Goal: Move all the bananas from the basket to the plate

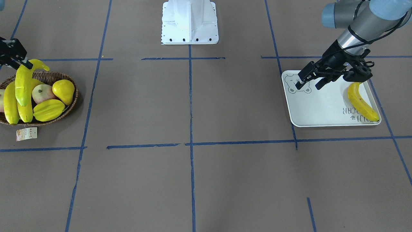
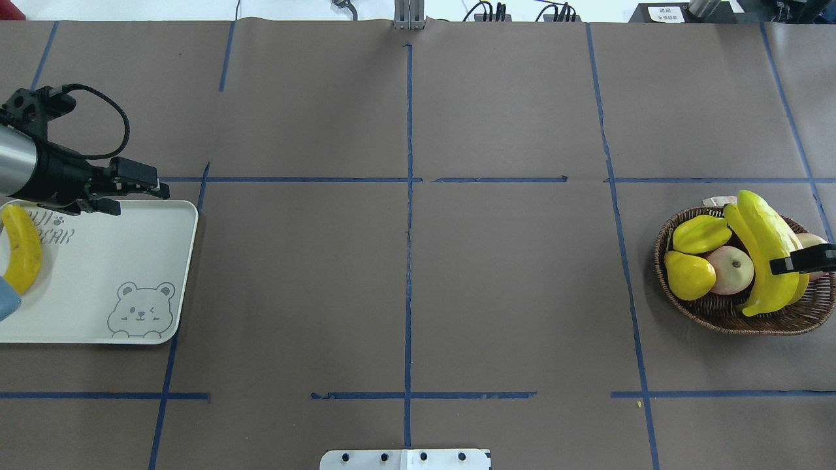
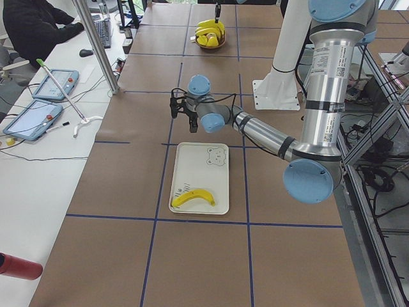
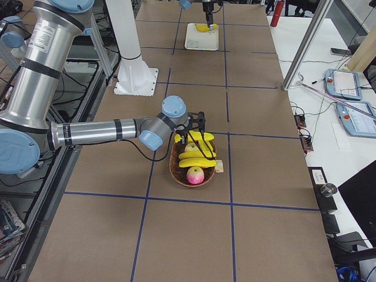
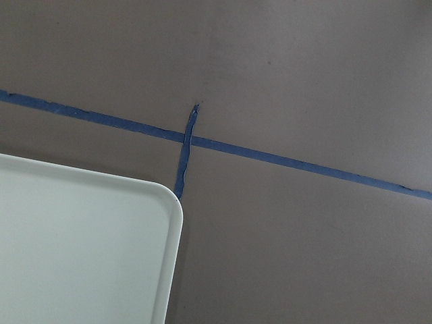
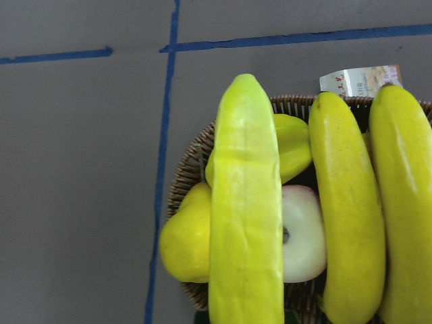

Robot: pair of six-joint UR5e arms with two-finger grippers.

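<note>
The basket (image 1: 72, 102) at the table's right end holds two bananas (image 1: 10, 103) lying side by side. My right gripper (image 1: 27, 64) is shut on a third banana (image 1: 23, 84) near its stem end and holds it tilted over the basket; it stands in the middle of the right wrist view (image 6: 246, 216). The plate (image 1: 322, 108) lies at the left end with one banana (image 1: 362, 103) along its outer edge. My left gripper (image 1: 308, 85) is open and empty, high over the plate's plain inner corner.
The basket also holds a ribbed starfruit (image 1: 48, 110), a yellow pear (image 1: 63, 91) and a pink-green apple (image 1: 42, 93). A paper tag (image 1: 26, 133) lies beside the basket. The white robot base (image 1: 190, 22) stands mid-table. Blue tape lines cross the brown table.
</note>
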